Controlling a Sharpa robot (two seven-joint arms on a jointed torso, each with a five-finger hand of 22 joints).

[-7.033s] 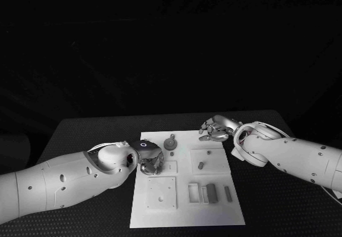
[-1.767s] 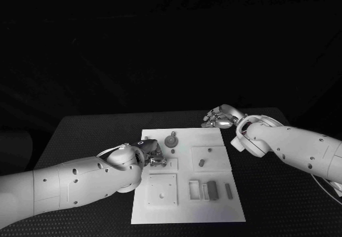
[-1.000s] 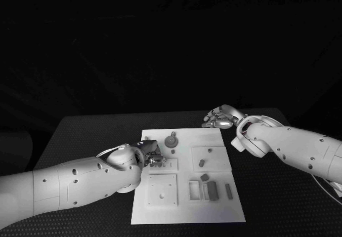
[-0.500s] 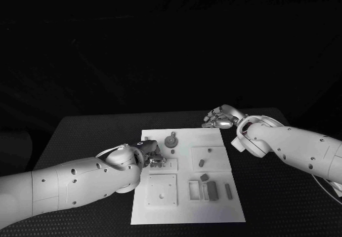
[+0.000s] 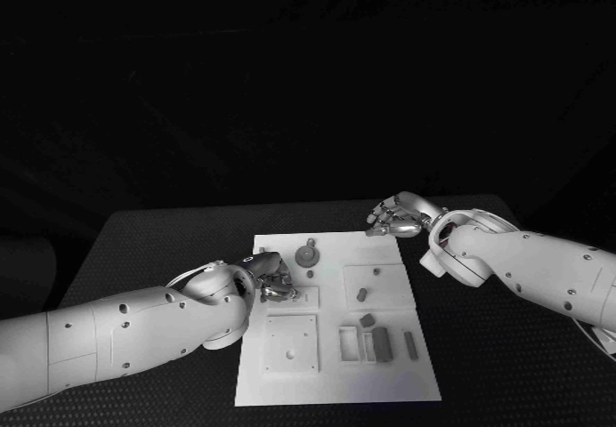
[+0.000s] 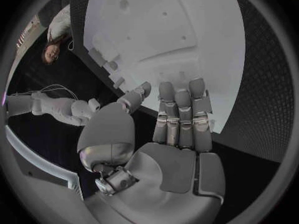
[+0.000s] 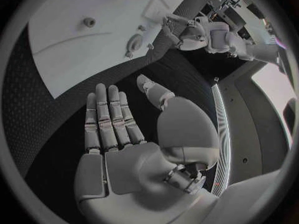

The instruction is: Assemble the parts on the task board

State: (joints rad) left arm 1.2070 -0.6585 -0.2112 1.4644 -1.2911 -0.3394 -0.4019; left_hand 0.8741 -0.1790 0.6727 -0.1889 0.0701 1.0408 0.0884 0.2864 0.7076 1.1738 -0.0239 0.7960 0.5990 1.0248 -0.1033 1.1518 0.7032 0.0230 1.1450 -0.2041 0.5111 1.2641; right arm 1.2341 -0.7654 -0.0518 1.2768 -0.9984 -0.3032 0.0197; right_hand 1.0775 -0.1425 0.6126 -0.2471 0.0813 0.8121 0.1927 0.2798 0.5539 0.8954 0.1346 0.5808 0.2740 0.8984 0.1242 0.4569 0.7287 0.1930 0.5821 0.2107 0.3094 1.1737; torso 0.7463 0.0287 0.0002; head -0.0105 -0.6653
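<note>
The white task board point(image 5: 328, 378) lies mid-table with several grey parts on it. A round part point(image 5: 308, 255) sits near its far edge. A short piece point(image 5: 362, 293) stands in a raised square, and a small piece point(image 5: 368, 318) lies loose below it. Long bars point(image 5: 380, 342) rest in slots near the right side. My left hand point(image 5: 271, 277) hovers at the board's left edge; in the left wrist view its fingers point(image 6: 177, 119) are straight and hold nothing. My right hand point(image 5: 395, 216) is by the far right corner, its fingers point(image 7: 106, 119) spread and empty.
A square plate point(image 5: 291, 343) with holes takes up the board's near left. Black table point(image 5: 154, 249) surrounds the board on all sides. In the right wrist view the round part point(image 7: 134, 42) and a peg point(image 7: 90, 21) show on the board point(image 7: 69, 50).
Both hands have barely moved, the left still at the board's left edge and the right by the far right corner. A small loose piece now lies mid-board on the right.
</note>
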